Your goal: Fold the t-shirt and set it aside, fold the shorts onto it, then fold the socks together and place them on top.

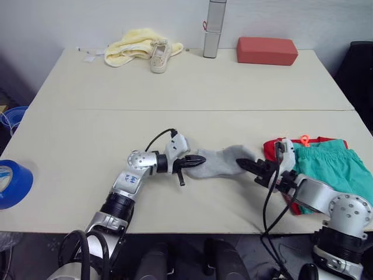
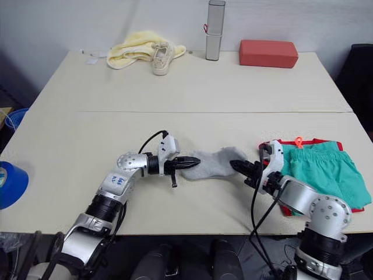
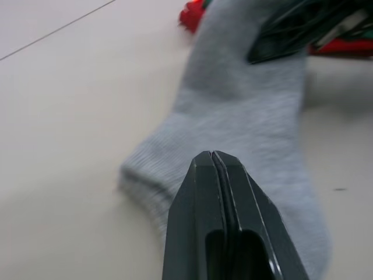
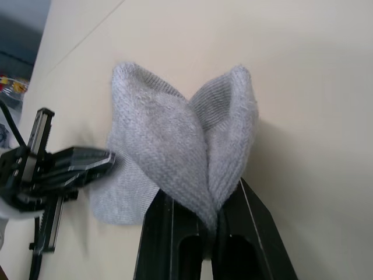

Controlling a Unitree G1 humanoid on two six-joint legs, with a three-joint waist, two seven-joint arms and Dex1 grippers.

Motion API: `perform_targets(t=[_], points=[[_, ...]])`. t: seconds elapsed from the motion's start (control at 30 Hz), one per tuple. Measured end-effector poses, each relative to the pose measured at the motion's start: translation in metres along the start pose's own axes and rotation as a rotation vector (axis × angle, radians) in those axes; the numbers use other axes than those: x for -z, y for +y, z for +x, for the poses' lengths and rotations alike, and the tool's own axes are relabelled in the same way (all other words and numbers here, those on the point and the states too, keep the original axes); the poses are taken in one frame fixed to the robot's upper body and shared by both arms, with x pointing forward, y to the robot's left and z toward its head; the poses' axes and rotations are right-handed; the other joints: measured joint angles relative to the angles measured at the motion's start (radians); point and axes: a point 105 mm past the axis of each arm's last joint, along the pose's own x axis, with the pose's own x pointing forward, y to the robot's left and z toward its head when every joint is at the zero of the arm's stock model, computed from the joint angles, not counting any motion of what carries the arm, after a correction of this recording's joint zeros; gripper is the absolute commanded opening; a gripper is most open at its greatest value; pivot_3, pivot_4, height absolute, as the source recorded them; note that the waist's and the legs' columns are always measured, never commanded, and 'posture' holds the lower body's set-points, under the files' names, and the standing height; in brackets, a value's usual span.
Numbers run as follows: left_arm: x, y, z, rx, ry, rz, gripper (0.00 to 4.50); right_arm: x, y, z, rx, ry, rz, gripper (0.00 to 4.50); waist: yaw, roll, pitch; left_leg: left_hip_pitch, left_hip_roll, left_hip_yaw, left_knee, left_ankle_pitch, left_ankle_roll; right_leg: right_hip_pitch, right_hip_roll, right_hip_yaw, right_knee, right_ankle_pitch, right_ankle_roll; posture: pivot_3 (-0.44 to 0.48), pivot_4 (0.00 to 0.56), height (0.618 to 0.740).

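A: Any writing readable?
B: None; small marks on the left arm were too faint to read.

A: The socks (image 1: 218,163)?
B: They lay near the front of the cream surface (image 1: 192,93). The right hand (image 4: 211,217) pinched one end of the socks; the left hand (image 3: 214,166) was clenched at the cuff end.

A: Hidden parts?
B: The shorts (image 1: 335,165) covered most of the t-shirt (image 1: 271,147) by the right edge; blue tape (image 1: 11,184) was cut off at left.
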Motion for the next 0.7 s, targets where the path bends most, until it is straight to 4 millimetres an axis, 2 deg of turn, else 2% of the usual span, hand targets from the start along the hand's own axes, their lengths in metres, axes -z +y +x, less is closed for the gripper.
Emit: perform_targets(t=[0.13,0.23,0.47,0.6,0.7], points=[[0.0,0.0,0.001,0.007,0.004,0.007,0.0,0.001,-0.002,-0.002,0.011,0.017,-0.019,0.03,0.003,0.0,0.0,0.0,0.0,0.0,0.0,0.0,0.0,0.0,0.0,0.0,0.0,0.0,0.0,0.0,0.15,0.74],[0.002,-0.003,-0.001,0.026,0.015,0.003,0.0,-0.006,0.003,-0.003,-0.013,-0.005,-0.054,0.03,0.005,0.0,0.0,0.0,0.0,0.0,0.0,0.0,0.0,0.0,0.0,0.0,0.0,0.0,0.0,0.0,0.15,0.74],[0.003,-0.005,-0.003,0.016,0.028,-0.026,0.0,-0.012,0.044,0.012,-0.091,0.006,-0.27,0.03,0.009,0.0,0.0,0.0,0.0,0.0,0.0,0.0,0.0,0.0,0.0,0.0,0.0,0.0,0.0,0.0,0.15,0.74],[0.004,-0.008,-0.003,0.01,0.028,-0.037,0.0,-0.005,0.057,0.027,-0.074,0.029,-0.36,0.03,0.017,0.0,0.0,0.0,0.0,0.0,0.001,0.0,0.0,0.0,0.0,0.0,0.0,0.0,0.0,0.0,0.15,0.74],[0.004,-0.008,-0.004,0.002,0.034,-0.045,0.0,0.009,0.066,0.036,-0.082,0.08,-0.41,0.03,0.018,0.0,0.0,0.0,0.0,0.0,0.001,0.0,0.0,0.0,0.0,0.0,0.0,0.0,0.0,0.0,0.15,0.74]])
